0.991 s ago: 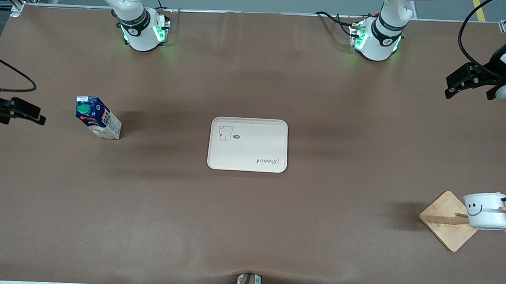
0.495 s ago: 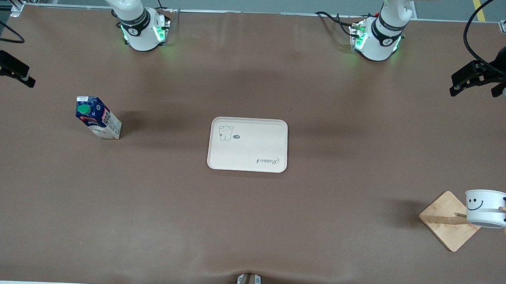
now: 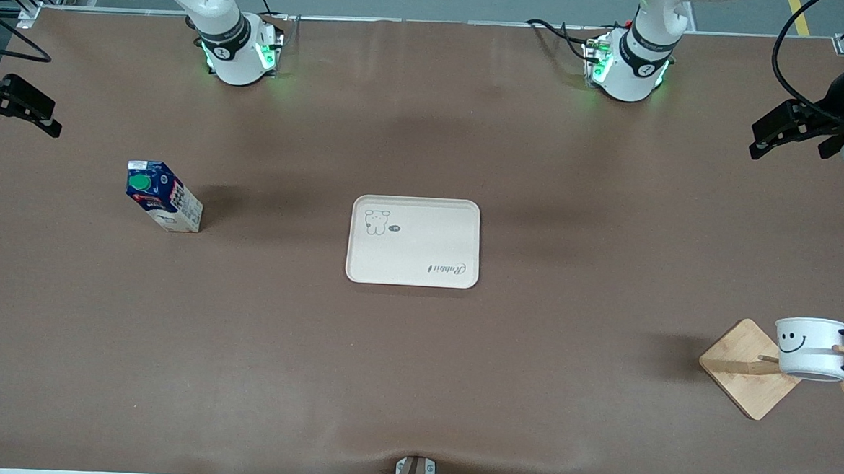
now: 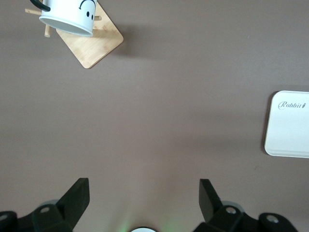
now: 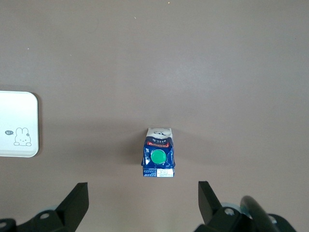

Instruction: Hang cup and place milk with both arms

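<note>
Front view, cup [image 3: 812, 348] lower right of frame, hung on wooden rack [image 3: 747, 370], handle toward frame edge, milk [image 3: 163, 197] upright at centre-left, tray [image 3: 414, 242] mid-frame, left gripper [image 3: 789, 131] and right gripper [image 3: 11, 106] both spread open, empty, at upper edges.

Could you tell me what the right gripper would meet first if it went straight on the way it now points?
Probably the bare table. The right gripper points straight down, open, and the milk lies just off that line.
</note>
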`<act>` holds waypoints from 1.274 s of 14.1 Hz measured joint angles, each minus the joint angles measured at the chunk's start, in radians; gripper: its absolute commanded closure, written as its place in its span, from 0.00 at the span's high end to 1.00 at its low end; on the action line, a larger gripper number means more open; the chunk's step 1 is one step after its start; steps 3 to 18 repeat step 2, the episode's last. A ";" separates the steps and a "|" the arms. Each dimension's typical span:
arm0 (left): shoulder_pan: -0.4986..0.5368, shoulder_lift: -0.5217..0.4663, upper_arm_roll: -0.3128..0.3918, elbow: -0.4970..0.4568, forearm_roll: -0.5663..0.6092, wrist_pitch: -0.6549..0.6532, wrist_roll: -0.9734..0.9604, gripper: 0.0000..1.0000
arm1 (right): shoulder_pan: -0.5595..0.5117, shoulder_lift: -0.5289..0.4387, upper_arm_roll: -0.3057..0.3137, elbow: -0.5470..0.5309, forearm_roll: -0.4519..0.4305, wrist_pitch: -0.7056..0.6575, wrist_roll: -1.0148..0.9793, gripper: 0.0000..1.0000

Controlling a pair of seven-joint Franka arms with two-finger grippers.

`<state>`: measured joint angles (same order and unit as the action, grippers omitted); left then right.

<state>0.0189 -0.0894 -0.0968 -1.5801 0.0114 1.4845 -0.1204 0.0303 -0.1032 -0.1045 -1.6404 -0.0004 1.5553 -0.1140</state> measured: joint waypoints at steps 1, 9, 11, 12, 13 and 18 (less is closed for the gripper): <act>0.000 0.000 0.001 0.000 0.000 0.000 0.001 1.00 | 0.000 0.000 -0.001 0.000 0.000 0.000 -0.005 1.00; 0.001 0.000 0.001 0.001 0.000 0.000 0.002 1.00 | 0.000 0.000 -0.002 0.001 0.000 0.000 -0.012 1.00; 0.001 0.000 0.001 0.001 0.000 0.000 0.002 1.00 | 0.000 0.000 -0.002 0.001 0.000 0.000 -0.012 1.00; 0.001 0.000 0.001 0.001 0.000 0.000 0.002 1.00 | 0.000 0.000 -0.002 0.001 0.000 0.000 -0.012 1.00; 0.001 0.000 0.001 0.001 0.000 0.000 0.002 1.00 | 0.000 0.000 -0.002 0.001 0.000 0.000 -0.012 1.00; 0.001 0.000 0.001 0.001 0.000 0.000 0.002 1.00 | 0.000 0.000 -0.002 0.001 0.000 0.000 -0.012 1.00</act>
